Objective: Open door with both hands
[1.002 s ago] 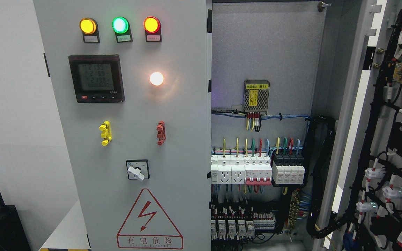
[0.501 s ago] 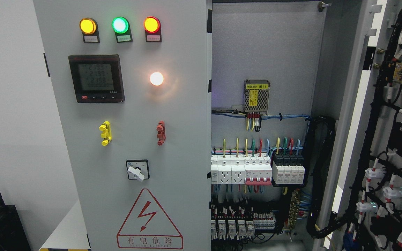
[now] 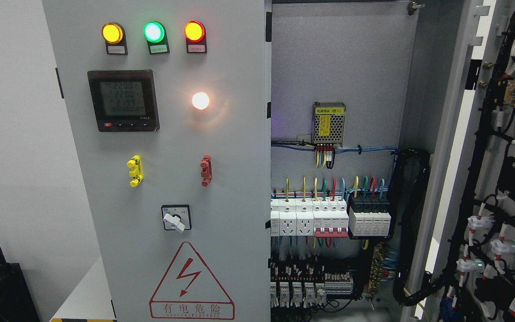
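Note:
A grey electrical cabinet fills the head view. Its left door [image 3: 221, 179] is closed and carries three lit lamps [image 3: 154, 32], a black digital meter [image 3: 123, 100], a white lamp [image 3: 200, 100], a yellow handle [image 3: 135, 171], a red handle [image 3: 205, 170], a rotary switch [image 3: 175, 218] and a red warning triangle [image 3: 190, 281]. The right door [image 3: 503, 170] stands swung open at the right, its wired inner side facing me. Between them the cabinet interior [image 3: 338, 67] shows breakers [image 3: 329, 217] and coloured wiring. Neither of my hands nor arms shows.
A black cable bundle [image 3: 411, 223] runs down the interior's right side. A small metal power supply [image 3: 328, 124] hangs on the back panel. At the lower left stand a dark box [image 3: 2, 290] and a white surface [image 3: 83, 295] by the wall.
Only the digits on the meter have changed. Doors and everything else stand as before.

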Controlling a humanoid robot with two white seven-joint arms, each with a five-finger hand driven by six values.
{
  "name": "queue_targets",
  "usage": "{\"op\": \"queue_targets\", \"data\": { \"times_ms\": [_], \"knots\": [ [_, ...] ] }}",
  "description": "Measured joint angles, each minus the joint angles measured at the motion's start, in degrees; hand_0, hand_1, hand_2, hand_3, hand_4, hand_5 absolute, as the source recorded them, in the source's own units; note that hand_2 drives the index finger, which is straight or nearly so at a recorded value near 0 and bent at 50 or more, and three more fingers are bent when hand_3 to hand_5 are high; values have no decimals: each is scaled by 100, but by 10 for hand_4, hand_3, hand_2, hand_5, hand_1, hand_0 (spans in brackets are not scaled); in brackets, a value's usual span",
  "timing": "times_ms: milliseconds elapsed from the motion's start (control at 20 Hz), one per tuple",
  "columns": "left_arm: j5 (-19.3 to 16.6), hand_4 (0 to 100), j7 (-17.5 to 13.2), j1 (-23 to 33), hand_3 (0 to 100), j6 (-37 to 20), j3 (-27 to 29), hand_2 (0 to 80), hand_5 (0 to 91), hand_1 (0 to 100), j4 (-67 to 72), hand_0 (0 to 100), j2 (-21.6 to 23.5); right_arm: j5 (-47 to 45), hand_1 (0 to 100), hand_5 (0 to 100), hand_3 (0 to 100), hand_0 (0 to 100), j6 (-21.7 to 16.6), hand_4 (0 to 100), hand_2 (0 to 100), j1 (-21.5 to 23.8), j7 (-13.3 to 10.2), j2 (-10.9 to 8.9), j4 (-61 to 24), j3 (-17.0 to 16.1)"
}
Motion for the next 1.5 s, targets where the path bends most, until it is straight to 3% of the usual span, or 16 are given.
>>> {"op": "queue_targets", "data": {
  "times_ms": [451,801,1002,1252,1502],
  "knots": [
    [3,31,-22,-11,0,-33,-7,0,0,0,-13,0,-2,4,0,0,0,0,67,0,0,-1155,-2,-124,-259,386],
    [4,32,-23,-13,0,-35,-11,0,0,0,-16,0,-3,0,0,0,0,0,572,0,0,-2277,-2,-150,-247,594],
    [4,32,-23,-13,0,-35,-12,0,0,0,-18,0,-3,-12,0,0,0,0,645,0,0,-2800,-7,-152,-172,661],
    [4,32,-23,-13,0,-35,-10,0,0,0,-16,0,-3,-20,0,0,0,0,718,0,0,-3326,-17,-156,-64,730],
    [4,32,-23,-14,0,-35,-9,0,0,0,-13,0,-3,-62,0,0,0,0,1089,0,0,-3752,-5,-154,13,812]
  ]
}}
